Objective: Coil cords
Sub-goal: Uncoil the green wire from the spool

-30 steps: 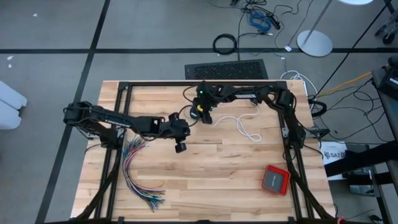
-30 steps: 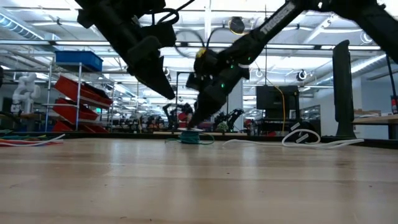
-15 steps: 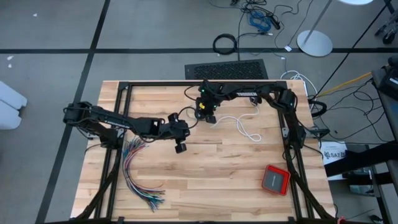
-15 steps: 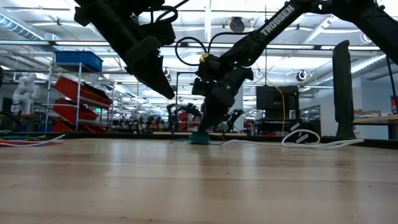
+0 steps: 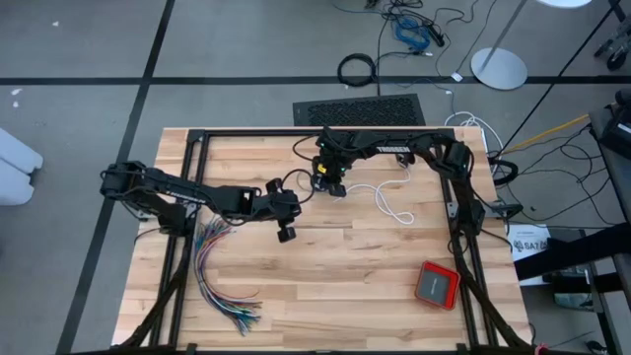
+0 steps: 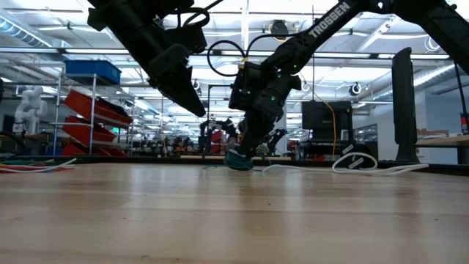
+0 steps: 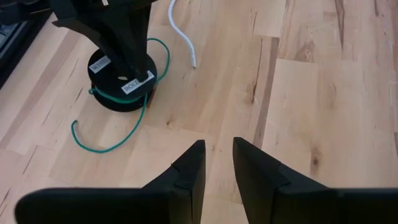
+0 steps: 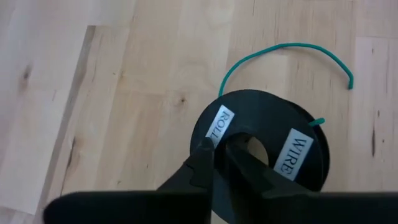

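Right wrist view shows your right tool now pinched narrow on the black wire spool's rim, where it stood wide a second ago, so the teal-green cord can be wound.

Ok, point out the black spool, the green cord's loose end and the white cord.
black spool (image 8: 261,134): right wrist view, top flange.
green cord (image 8: 298,46): right wrist view, loose arc.
white cord (image 7: 181,34): left wrist view, near its tip.

I note the spool at the worktop's far middle under the right tool, wire bundle near left, flat box near right.
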Tool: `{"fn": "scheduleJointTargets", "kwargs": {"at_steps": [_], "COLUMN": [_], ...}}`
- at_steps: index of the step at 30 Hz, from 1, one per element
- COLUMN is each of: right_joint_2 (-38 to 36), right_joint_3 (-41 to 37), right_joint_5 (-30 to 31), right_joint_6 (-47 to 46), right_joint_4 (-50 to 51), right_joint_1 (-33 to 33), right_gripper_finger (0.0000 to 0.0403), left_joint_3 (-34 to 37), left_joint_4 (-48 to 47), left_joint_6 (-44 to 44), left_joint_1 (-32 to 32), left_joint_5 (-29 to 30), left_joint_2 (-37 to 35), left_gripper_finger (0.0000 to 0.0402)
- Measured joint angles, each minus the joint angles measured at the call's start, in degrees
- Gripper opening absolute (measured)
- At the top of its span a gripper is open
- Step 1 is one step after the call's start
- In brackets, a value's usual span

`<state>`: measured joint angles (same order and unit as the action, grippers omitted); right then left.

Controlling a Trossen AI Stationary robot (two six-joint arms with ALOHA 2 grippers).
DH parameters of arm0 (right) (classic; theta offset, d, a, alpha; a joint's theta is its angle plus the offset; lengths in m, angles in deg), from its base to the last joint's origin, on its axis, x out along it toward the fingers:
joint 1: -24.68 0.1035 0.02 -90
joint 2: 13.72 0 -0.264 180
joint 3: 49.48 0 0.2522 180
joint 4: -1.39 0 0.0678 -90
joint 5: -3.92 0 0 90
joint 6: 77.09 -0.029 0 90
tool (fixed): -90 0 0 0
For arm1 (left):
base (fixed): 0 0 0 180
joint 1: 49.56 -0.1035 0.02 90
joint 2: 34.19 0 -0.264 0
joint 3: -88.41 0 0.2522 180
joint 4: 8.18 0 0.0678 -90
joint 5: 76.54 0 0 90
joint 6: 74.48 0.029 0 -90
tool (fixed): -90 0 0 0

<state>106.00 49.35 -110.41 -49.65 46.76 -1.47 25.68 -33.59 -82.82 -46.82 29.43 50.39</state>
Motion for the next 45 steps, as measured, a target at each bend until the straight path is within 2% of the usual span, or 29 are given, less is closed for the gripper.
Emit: {"fn": "scheduleJointTargets", "kwargs": {"at_steps": [8,13,22,32,39,45], "right_joint_2": [0.1,0.2,0.4,0.3,-0.4,-4.1], "right_joint_3": [-0.1,-0.2,-0.6,-0.7,-0.8,-0.9], "right_joint_5": [0.8,0.8,2.7,3.2,3.4,3.5], "right_joint_6": [0.5,1.1,2.4,2.6,1.6,1.2], "right_joint_4": [-1.1,-0.9,-1.5,-1.4,-1.2,0.3], "right_joint_1": [0.0,0.0,0.6,0.7,0.7,0.9], "right_gripper_finger": [0.0133,0.0159,0.0154,0.0077,0.008,0.0079], "left_joint_3": [0.0,0.0,0.0,0.0,0.0,0.0], "left_joint_4": [0.0,0.0,0.1,0.1,0.1,0.1], "left_joint_6": [0.1,0.1,0.2,0.2,0.2,0.2], "left_joint_1": [0.0,0.0,0.0,0.0,0.0,0.0], "left_joint_5": [0.0,0.0,0.0,0.0,0.0,-0.1], "left_joint_2": [0.0,0.0,0.0,0.0,0.0,0.0], "left_gripper_finger": [0.0089,0.0089,0.0089,0.0089,0.0089,0.0089]}}
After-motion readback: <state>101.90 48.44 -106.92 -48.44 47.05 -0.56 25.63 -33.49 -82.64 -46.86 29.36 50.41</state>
